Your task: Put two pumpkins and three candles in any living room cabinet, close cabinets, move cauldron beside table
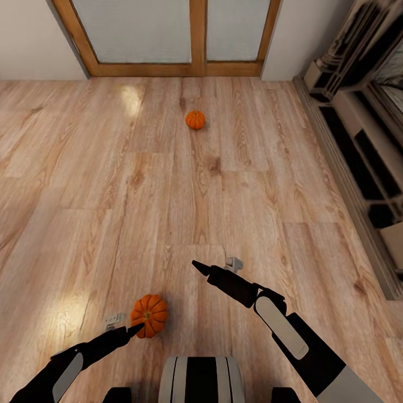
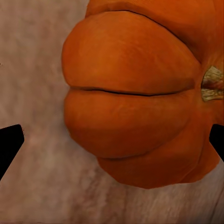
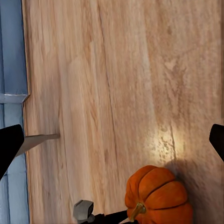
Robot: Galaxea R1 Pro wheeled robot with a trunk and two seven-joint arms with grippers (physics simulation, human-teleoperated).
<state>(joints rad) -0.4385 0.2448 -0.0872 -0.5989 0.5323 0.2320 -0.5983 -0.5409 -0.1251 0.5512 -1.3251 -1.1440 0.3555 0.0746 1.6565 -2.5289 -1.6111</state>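
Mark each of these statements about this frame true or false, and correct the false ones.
1. Two pumpkins lie on the wooden floor. True: the near pumpkin sits by the left gripper, and the far pumpkin lies toward the doors.
2. The right gripper holds a pumpkin. False: it hangs over bare floor with nothing between its fingers.
3. In the left wrist view the near pumpkin sits between the spread fingers. True.
4. The far pumpkin rests on a table. False: it is on the floor.
5. The near pumpkin's stem is visible. True.
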